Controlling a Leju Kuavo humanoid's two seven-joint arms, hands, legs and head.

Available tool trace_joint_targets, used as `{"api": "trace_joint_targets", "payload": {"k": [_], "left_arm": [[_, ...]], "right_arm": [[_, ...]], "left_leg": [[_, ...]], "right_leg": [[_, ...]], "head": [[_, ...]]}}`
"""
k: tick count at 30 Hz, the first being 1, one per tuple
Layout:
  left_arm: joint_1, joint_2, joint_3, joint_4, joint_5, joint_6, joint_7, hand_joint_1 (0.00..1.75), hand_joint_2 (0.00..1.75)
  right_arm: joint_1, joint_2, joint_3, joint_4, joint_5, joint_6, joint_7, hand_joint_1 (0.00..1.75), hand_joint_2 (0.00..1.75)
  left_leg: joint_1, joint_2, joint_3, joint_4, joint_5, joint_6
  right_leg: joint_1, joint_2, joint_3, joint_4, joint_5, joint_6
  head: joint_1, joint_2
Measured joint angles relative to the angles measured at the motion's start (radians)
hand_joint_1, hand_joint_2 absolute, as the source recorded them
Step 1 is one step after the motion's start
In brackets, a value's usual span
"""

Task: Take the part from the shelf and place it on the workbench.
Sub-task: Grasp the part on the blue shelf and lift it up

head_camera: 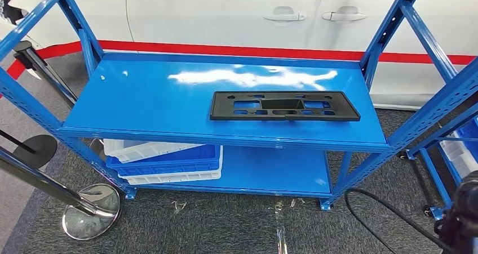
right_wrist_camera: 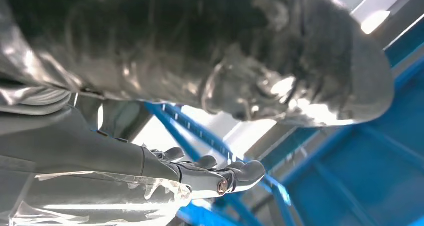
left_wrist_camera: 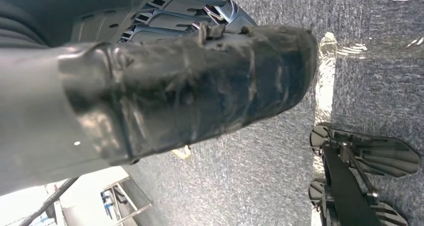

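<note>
The part (head_camera: 284, 106) is a flat black rectangular plate with several cutouts. It lies on the middle level of the blue shelf (head_camera: 146, 96), right of centre and near the front edge. My right hand (head_camera: 463, 212) hangs low at the head view's lower right corner, well below and right of the part. In the right wrist view its fingers (right_wrist_camera: 215, 178) stretch out straight beside the thick thumb, holding nothing, with blue shelf beams behind. My left hand (left_wrist_camera: 190, 80) hangs over grey carpet; its taped thumb points outward and nothing is in it.
Stacked white and blue crates (head_camera: 163, 161) sit on the bottom shelf at the left. A chrome stanchion base (head_camera: 90, 212) stands at the front left, and a black cable (head_camera: 383, 212) loops on the carpet at the right. A white car (head_camera: 225, 12) stands behind the shelf.
</note>
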Motion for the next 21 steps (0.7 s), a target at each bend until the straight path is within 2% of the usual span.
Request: {"api": "trace_joint_targets", "payload": {"k": [2,14,21], "left_arm": [[-0.002,0.000,0.000,0.001,-0.004,-0.003,-0.001,0.00,0.00],[-0.009,0.000,0.000,0.004,-0.029,-0.025,-0.014,0.00,0.00],[-0.010,0.000,0.000,0.004,-0.045,-0.036,-0.024,0.00,0.00]], "right_arm": [[-0.021,0.000,0.020,0.031,-0.040,0.009,-0.005,0.00,1.75],[-0.180,0.019,0.169,0.303,-0.224,0.067,-0.036,0.00,1.75],[-0.281,0.050,0.257,0.497,-0.237,0.057,-0.061,0.00,1.75]], "left_leg": [[0.000,-0.001,0.000,0.000,0.000,0.000],[0.000,-0.004,-0.002,0.000,0.001,0.000],[0.000,-0.005,-0.003,0.000,0.001,0.000]], "right_leg": [[0.000,-0.001,0.000,0.000,0.000,0.000],[0.000,-0.003,-0.001,0.000,0.000,0.000],[0.000,-0.005,-0.001,0.001,0.000,0.000]], "head": [[0.000,0.000],[0.000,0.000],[0.000,0.000]]}}
